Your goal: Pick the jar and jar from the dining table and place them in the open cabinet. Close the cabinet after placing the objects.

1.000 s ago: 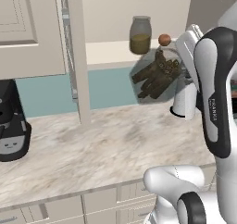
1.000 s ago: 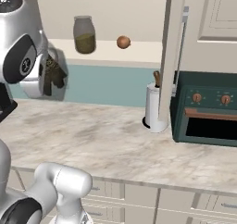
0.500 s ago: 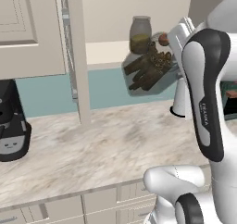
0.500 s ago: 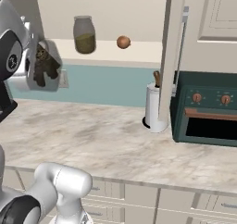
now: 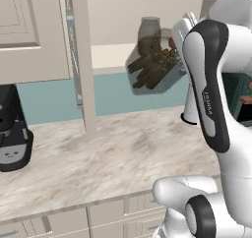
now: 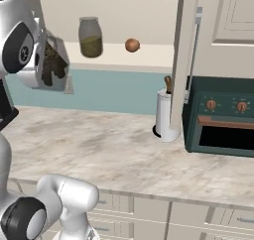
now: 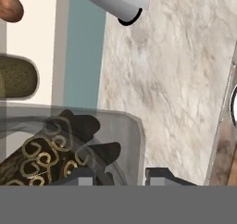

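Larger jar [image 5: 152, 65] of dark sticks held tilted in the fingers [image 7: 121, 174], raised before the cabinet shelf [image 6: 149, 58]. Arm hides its far side. Small green jar [image 6: 90, 37] stands on shelf, ball [image 6: 132, 45] beside.

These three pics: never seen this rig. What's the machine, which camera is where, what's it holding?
It is a white robot arm on a driving base, in a rendered kitchen. Two pictures come from cameras on the base, behind the arm to its left and right. The third looks along the tool, whose dark tips rise at its bottom edge.

The tool is shut on the larger jar, clear glass with dark brown sticks inside, held tilted in the air at the open cabinet. On the cabinet's cream shelf stand the smaller jar with olive-green contents and a small orange-brown ball, apart from each other.

On the marbled counter below: a white canister, a dark green oven and, at the far left, a black coffee machine.
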You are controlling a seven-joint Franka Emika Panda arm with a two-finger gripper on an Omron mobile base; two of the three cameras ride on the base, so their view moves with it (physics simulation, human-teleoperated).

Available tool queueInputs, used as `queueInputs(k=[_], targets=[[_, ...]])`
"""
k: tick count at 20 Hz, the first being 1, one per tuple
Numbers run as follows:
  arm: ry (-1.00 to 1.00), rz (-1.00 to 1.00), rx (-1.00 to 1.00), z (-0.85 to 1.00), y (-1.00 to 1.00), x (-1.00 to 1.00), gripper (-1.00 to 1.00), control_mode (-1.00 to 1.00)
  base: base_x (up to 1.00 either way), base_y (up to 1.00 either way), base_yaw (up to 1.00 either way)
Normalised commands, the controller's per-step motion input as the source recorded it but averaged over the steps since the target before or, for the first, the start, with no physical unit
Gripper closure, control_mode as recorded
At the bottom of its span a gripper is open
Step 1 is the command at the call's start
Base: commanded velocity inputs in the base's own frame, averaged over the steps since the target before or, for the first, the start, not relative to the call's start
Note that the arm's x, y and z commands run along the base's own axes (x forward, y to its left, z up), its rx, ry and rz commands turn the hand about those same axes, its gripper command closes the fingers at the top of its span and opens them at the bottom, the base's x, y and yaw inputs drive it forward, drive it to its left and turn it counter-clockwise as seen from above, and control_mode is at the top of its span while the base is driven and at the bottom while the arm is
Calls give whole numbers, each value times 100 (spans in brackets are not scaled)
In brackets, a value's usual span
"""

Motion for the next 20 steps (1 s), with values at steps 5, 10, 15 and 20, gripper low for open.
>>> queueInputs(k=[5,10,15,20], targets=[[0,0,0,2,9,38,100,-100,0,0,0],[0,0,0,0,27,20,100,-100,0,0,0],[0,0,0,10,28,23,100,-100,0,0,0],[0,0,1,15,8,39,100,-100,0,0,0]])
